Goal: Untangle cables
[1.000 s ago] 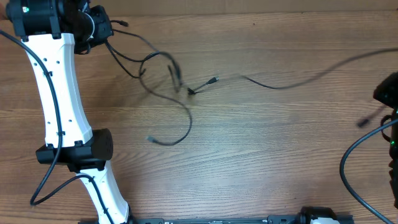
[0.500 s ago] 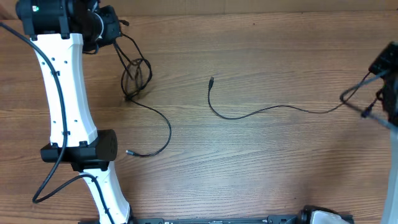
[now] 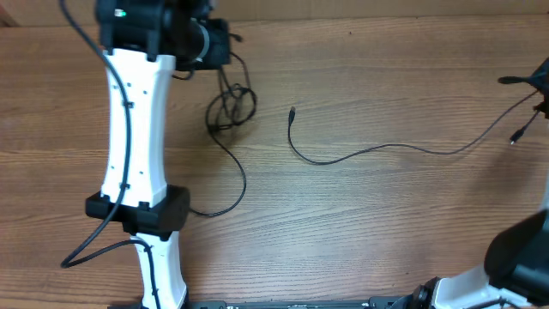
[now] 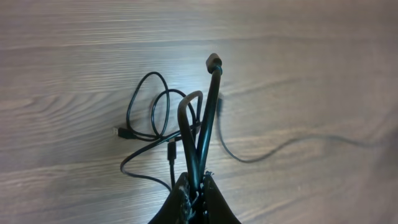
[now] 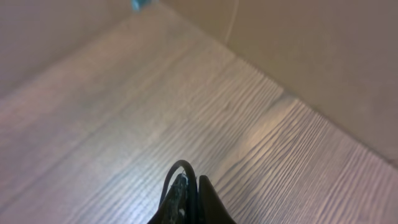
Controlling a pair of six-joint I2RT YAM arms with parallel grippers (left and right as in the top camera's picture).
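Left claw (image 4: pixel 194 190) is pinched tight on a looped cable (image 4: pixel 155 118). The loops sit in a bunch just under it, in the upper left of the overhead view, and one end trails down over the counter (image 3: pixel 369 215). Right claw (image 5: pixel 188 193) is squeezed tight on a long cable (image 3: pixel 377 150) at the far right edge. That cable runs across to the middle. Its small plug (image 3: pixel 292 110) lies near the bunch, not touching it.
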